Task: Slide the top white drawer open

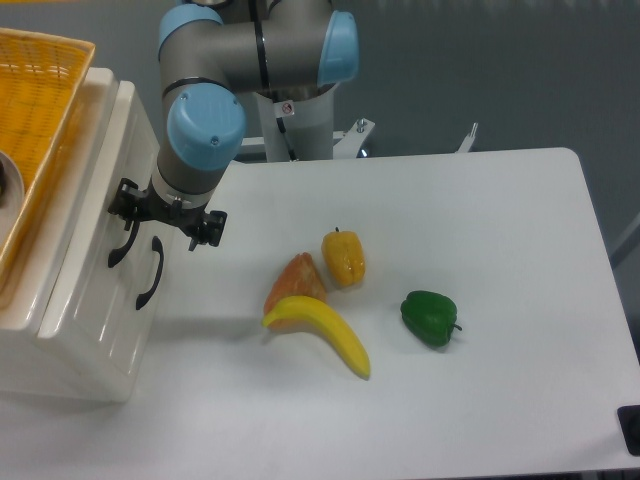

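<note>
a curved yellow plastic banana (pixel 322 331) is seen nearest on the white desk (pixel 480 240), with a green bell pepper (pixel 430 318) to its right. just behind the banana an orange wedge-shaped fruit piece (pixel 294 279) is found touching it, and a yellow-orange pepper (pixel 344 257) lies just beside that. at the left edge a glossy cream-white cabinet (pixel 85 290) is stood on the desk; its lower drawer handle (pixel 151 272) is a curved black bar. the top white drawer (pixel 105 200) is seen shut, flush with the cabinet front. the black two-finger gripper (pixel 165 216) is held at the top drawer's black handle (pixel 122 245); it is open, not clamped. an orange wicker basket (pixel 35 100) is rested on the cabinet top.
</note>
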